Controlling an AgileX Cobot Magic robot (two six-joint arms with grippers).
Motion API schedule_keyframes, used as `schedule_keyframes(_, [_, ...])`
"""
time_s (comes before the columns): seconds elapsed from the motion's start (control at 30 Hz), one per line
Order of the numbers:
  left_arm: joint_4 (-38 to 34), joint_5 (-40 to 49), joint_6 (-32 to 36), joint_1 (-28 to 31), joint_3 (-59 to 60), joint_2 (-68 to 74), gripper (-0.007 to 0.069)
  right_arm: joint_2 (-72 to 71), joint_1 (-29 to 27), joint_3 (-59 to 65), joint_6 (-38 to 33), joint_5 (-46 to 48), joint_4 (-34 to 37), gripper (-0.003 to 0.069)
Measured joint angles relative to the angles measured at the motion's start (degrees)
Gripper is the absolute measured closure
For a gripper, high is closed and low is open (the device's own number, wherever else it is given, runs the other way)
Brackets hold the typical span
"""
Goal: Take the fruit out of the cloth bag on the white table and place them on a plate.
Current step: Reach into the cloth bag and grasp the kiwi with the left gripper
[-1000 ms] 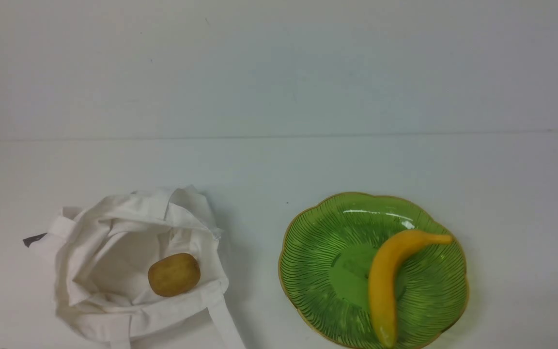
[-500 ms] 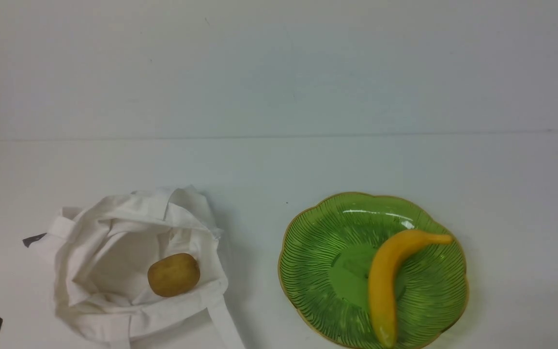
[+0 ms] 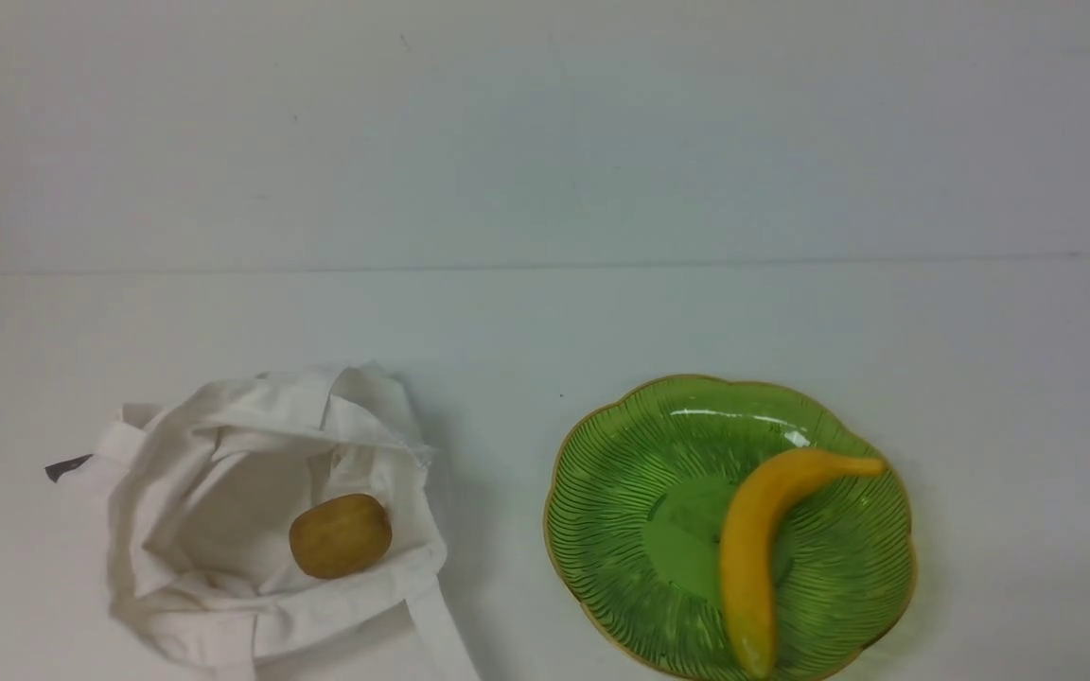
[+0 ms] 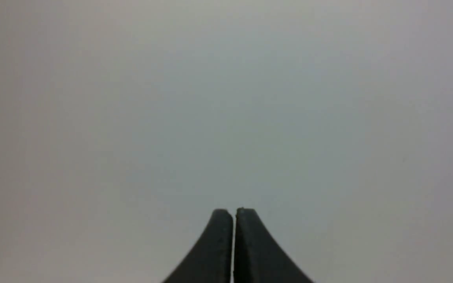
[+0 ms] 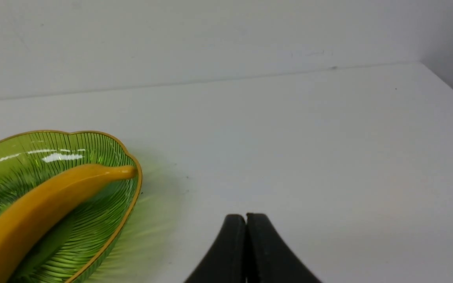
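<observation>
A moment before, a dark thing had peeked into the near left corner of the front view. I think it was my left arm. Now it was gone, as the arm had risen out of view. Nothing else had moved. I judged that the pick had not begun.

The fruit lay inside the open cloth bag, on the side toward the plate. It was plain to see from above. The left gripper was clenched with nothing in it, and its camera saw only plain pale grey. The right gripper was clenched and empty too, over bare tabletop just beside the plate.

A banana already lay across the plate, but the half toward the bag was free. The soft folds and a strap near the fruit might catch a finger, I thought.
</observation>
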Motion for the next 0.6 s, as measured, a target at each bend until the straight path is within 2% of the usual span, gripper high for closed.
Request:
schedule_keyframes(0.17, [3.1,30.6,6.5,0.0,-11.9,14.6,0.0632,0.0,0.0,0.0,0.0,0.0,0.0,0.0671])
schedule_keyframes(0.27, [2.0,43.7,14.2,0.0,-15.4,25.9,0.0632,0.0,0.0,0.0,0.0,0.0,0.0,0.0671])
schedule_keyframes(0.33, [0.2,45.9,19.0,0.0,-15.8,30.7,0.0632,0.0,0.0,0.0,0.0,0.0,0.0,0.0671])
schedule_keyframes(0.37, [-3.1,46.2,23.8,0.0,-15.8,34.5,0.0632,0.0,0.0,0.0,0.0,0.0,0.0,0.0671])
schedule_keyframes(0.43, [-5.8,46.2,27.6,-0.1,-15.9,36.9,0.0632,0.0,0.0,0.0,0.0,0.0,0.0,0.0671])
schedule_keyframes(0.5, [-12.3,44.8,38.8,-2.0,-15.9,42.3,0.0632,0.0,0.0,0.0,0.0,0.0,0.0,0.0671])
schedule_keyframes(0.6, [-18.0,42.0,47.6,-5.9,-16.0,47.6,0.0632,0.0,0.0,0.0,0.0,0.0,0.0,0.0671])
